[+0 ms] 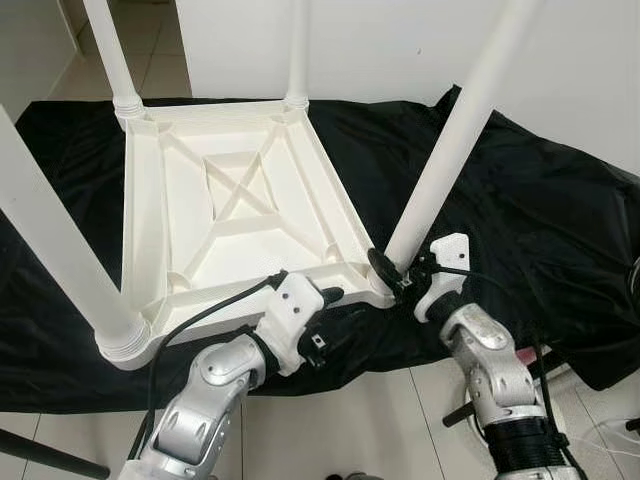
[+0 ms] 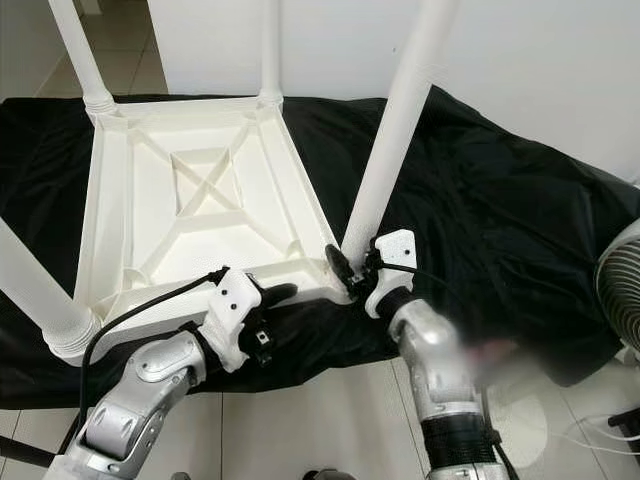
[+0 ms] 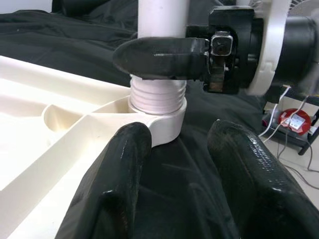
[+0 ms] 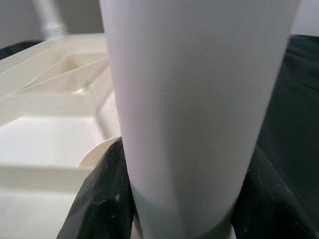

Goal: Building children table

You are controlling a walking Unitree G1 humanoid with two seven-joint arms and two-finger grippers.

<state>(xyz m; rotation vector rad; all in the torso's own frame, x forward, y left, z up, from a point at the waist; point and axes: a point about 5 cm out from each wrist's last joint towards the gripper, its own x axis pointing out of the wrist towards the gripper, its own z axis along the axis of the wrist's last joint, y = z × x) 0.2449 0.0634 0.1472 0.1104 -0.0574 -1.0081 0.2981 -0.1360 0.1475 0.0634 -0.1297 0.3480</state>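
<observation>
Right gripper (image 1: 392,270) is clamped around the base of the near-right white plastic tube leg (image 1: 455,140), just above the ribbed thread where it enters the corner socket of the upturned white plastic table top (image 1: 240,205), which lies on a black cloth (image 1: 540,210) with its three other legs standing. Left gripper (image 1: 330,296) rests open-fingered against the near edge beside that corner. Judging from this, the leg leans rightward, so turning it could cross-thread it or drag the top across the slippery cloth.
</observation>
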